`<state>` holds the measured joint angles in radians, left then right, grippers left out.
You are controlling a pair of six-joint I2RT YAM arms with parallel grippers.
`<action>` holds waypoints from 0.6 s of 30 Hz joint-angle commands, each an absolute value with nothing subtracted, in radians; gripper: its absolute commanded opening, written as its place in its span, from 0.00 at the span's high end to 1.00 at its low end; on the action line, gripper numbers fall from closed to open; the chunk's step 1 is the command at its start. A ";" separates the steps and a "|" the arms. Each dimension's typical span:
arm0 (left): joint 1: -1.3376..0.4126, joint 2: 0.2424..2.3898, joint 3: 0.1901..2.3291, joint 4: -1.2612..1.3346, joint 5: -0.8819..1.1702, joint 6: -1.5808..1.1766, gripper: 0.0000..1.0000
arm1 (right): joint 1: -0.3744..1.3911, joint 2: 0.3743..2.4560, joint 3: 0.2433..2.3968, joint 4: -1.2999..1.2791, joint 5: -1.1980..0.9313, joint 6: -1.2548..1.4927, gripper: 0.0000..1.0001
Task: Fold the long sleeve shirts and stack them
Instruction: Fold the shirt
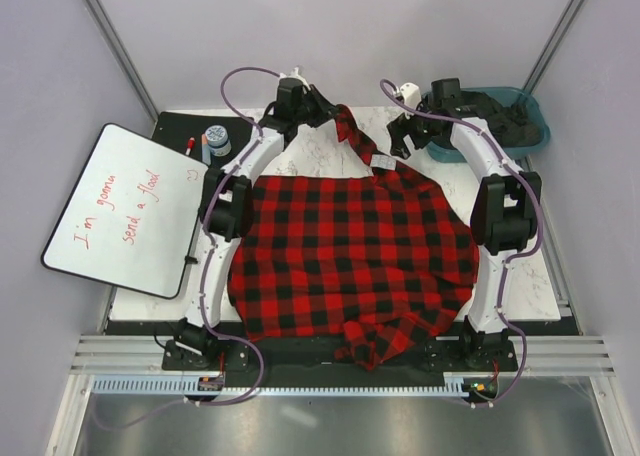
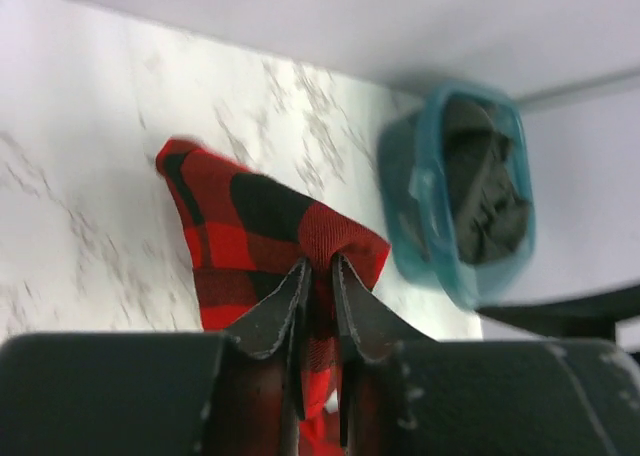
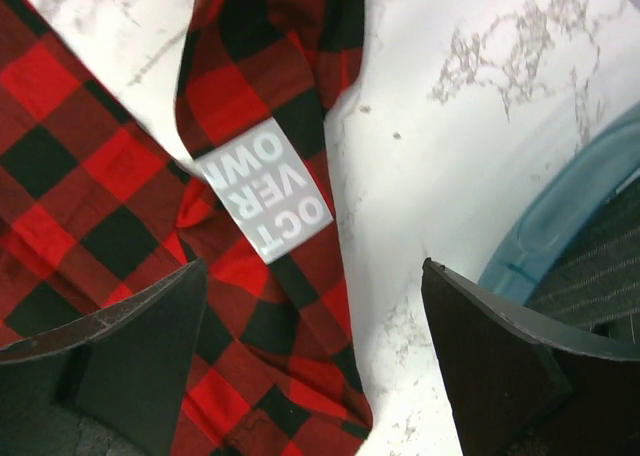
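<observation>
**Flannel shirt [image 1: 350,246] spread mid-frame, 1 strip lifted at top centre**
The shirt covers the middle of the table [image 1: 300,161]. The left gripper [image 2: 320,276], jaws nearly closed, pinches a raised strip of it. The right gripper [image 3: 312,271] gapes wide and holds nothing, above the white label [image 3: 265,201]. The strip likely wants laying flat and taut before release, so that 0 wrinkles get folded in.

whiteboard [image 1: 125,211] left edge | teal bin [image 1: 541,126] far-right corner | marker [image 1: 190,144] beside whiteboard
</observation>
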<state>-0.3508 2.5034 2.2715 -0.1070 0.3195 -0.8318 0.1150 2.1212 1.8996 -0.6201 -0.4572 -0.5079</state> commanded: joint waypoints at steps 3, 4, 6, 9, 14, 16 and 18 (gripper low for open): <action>-0.367 2.540 2.404 0.153 0.169 -0.706 0.43 | 0.110 2.117 1.870 -0.643 -0.382 -0.529 0.07; -0.364 2.524 2.392 0.138 0.184 -0.654 0.39 | 0.110 2.118 1.868 -0.644 -0.371 -0.532 0.09; -0.354 2.423 2.318 0.066 0.219 -0.470 0.37 | 0.115 2.129 1.867 -0.663 -0.339 -0.558 0.12; -0.312 2.252 2.177 -0.133 0.363 -0.212 0.28 | 0.121 2.138 1.842 -0.680 -0.286 -0.604 0.14; -0.172 2.117 2.011 -0.550 0.627 0.122 0.32 | 0.112 2.143 1.824 -0.696 -0.253 -0.659 0.17; -0.123 2.095 1.990 -0.632 0.620 0.184 0.34 | 0.110 2.137 1.809 -0.701 -0.232 -0.686 0.19; -0.104 2.059 1.913 -0.681 0.598 0.267 0.34 | 0.112 2.126 1.770 -0.692 -0.216 -0.719 0.21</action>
